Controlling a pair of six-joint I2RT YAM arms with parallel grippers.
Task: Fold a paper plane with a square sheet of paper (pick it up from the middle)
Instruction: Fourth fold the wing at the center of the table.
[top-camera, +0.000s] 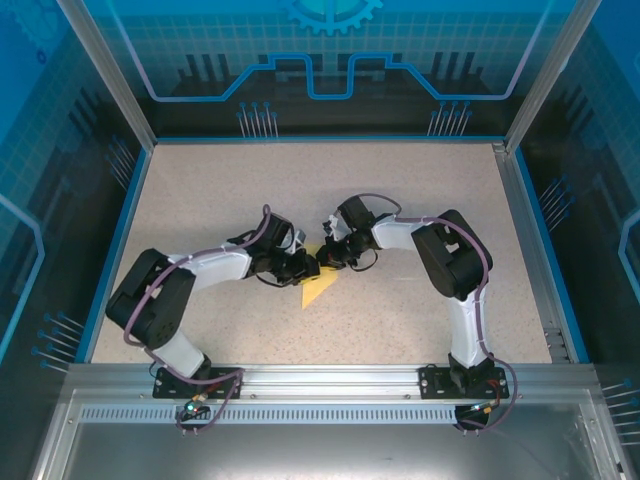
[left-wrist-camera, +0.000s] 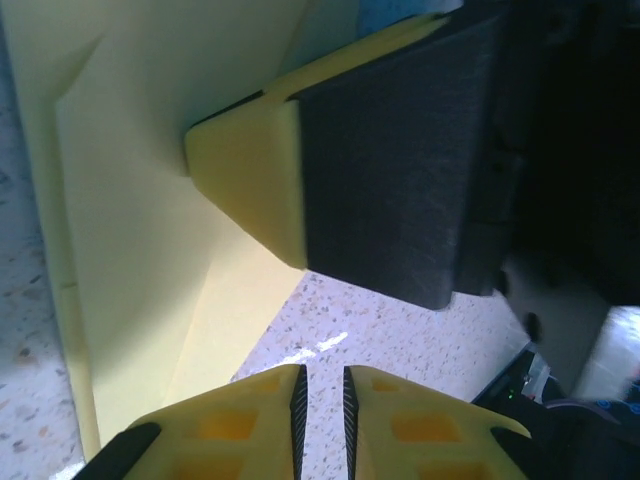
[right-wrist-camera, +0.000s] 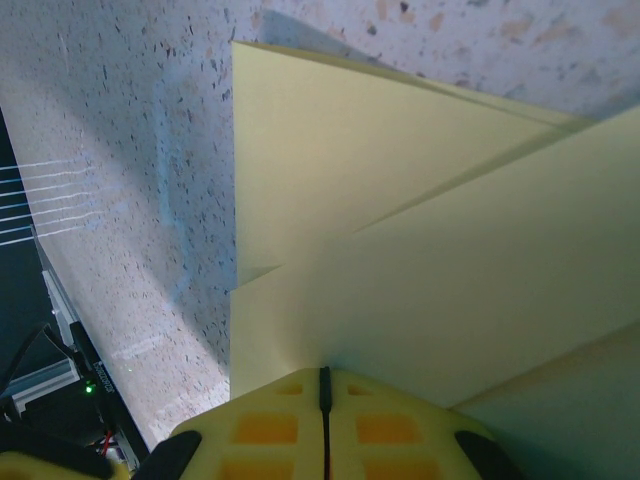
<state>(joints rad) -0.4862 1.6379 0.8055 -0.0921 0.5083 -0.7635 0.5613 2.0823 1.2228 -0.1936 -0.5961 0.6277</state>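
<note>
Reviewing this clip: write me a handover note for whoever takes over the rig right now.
Left tool: jaws slightly parted, nothing between them, over bare surface beside the paper.
Right tool: shut, apparently pinching a folded layer of the yellow paper.
Paper: middle of the table, under both wrists, with a pointed corner sticking out toward the arm bases.
Done: several diagonal folds, with layers overlapping.
Left: it does not look like a finished plane yet; further folds and creasing are likely needed.
</note>
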